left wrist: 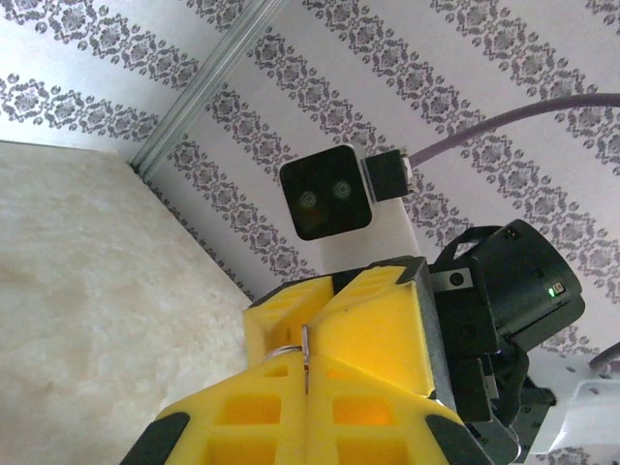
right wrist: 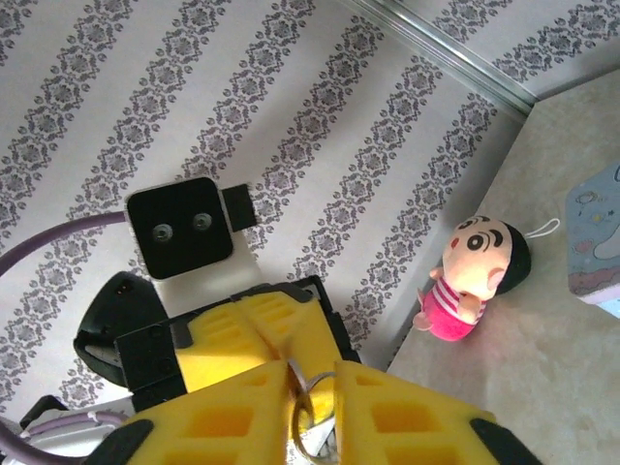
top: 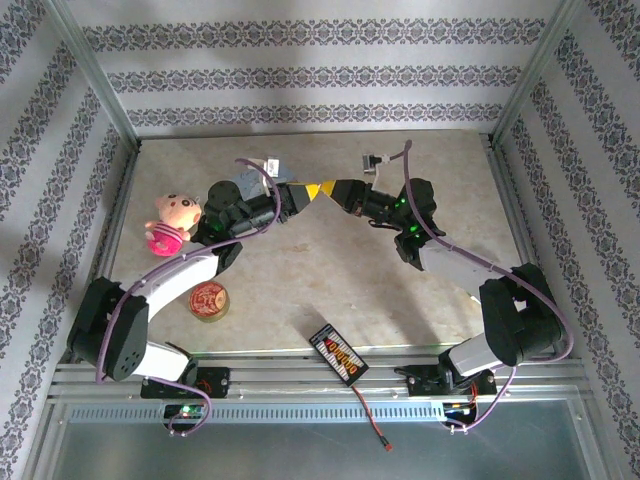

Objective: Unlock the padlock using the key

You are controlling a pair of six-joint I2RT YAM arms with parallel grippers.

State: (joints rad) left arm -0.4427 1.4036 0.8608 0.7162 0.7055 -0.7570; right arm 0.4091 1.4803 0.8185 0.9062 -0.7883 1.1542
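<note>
My two grippers meet fingertip to fingertip above the back middle of the table. The left gripper is shut on the key, a thin metal blade seen edge-on with a wire ring beside it. The right gripper faces it with its yellow fingers a little apart. The key ring and a bit of silver metal sit in that gap, touching its left finger. The padlock is hidden.
A pink plush doll lies at the left by the wall. A pale blue tin sits on the table beyond it. A round copper tin and a black device with an orange label lie near the front edge.
</note>
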